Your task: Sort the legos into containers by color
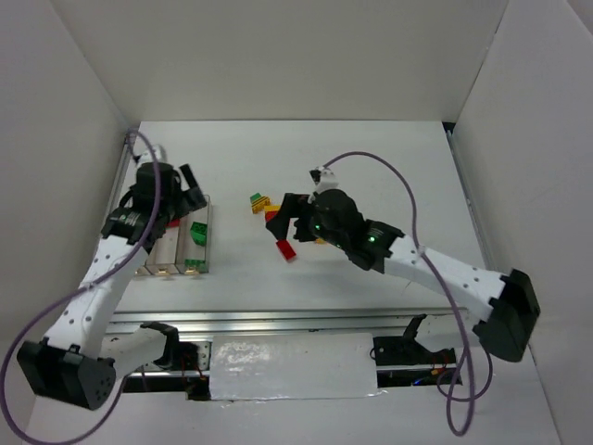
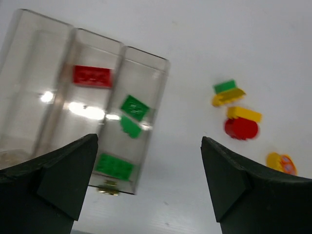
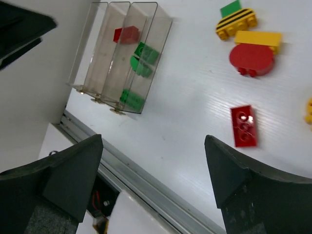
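Three clear bins [image 3: 163,34], joined in one row. I count ten legos in all. Four are inside the bins: one red brick [image 2: 92,76] in the middle bin, and three green pieces [image 2: 135,107] in the bin at the three o'clock end. Six lie loose on the table [image 3: 195,122], at three o'clock from the bins: one green lego [image 3: 230,9], three yellow legos [image 3: 257,38], one round red lego [image 3: 251,58] and one flat red lego [image 3: 243,126].

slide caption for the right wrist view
Open right pincer near a loose red brick; clear bins hold a red piece and green pieces.
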`<state>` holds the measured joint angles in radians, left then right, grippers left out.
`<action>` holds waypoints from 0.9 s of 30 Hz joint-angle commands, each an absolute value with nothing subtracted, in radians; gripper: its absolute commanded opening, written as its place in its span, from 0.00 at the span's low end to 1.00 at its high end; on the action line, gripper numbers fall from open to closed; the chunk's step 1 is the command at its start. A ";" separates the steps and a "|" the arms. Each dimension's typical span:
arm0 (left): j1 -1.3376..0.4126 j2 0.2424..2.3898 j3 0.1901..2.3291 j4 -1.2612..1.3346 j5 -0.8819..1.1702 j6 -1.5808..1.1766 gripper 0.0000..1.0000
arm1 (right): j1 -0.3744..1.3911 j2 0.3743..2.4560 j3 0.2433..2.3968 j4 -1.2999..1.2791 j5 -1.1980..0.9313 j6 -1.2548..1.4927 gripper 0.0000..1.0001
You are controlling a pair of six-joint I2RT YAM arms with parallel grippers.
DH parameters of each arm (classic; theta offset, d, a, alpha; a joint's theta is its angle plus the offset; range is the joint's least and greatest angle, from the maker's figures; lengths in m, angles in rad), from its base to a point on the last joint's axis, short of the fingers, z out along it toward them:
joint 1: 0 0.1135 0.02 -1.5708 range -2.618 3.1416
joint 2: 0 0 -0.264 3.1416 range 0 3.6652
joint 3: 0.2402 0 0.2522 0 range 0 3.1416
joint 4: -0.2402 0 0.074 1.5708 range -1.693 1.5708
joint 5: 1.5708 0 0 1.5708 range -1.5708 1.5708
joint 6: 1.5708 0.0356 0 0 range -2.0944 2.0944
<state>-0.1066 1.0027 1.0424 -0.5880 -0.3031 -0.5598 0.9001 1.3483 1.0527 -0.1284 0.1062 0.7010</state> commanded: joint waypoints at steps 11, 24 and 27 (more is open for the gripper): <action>-0.472 1.651 1.394 -0.520 -0.431 -0.981 1.00 | 0.841 0.795 0.827 -0.472 0.301 0.638 0.95; -0.473 2.137 1.749 -0.640 -0.506 -1.097 0.95 | 0.822 0.637 0.720 -0.534 0.241 0.646 0.94; -0.465 2.149 1.750 -0.652 -0.515 -1.111 0.95 | 0.822 0.630 0.704 -0.528 0.232 0.641 0.94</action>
<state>-0.4767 2.1475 1.7214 -0.6315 -0.4667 -1.0679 0.8276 0.6449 0.7158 -0.5285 0.2466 0.6525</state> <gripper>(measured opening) 0.949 0.942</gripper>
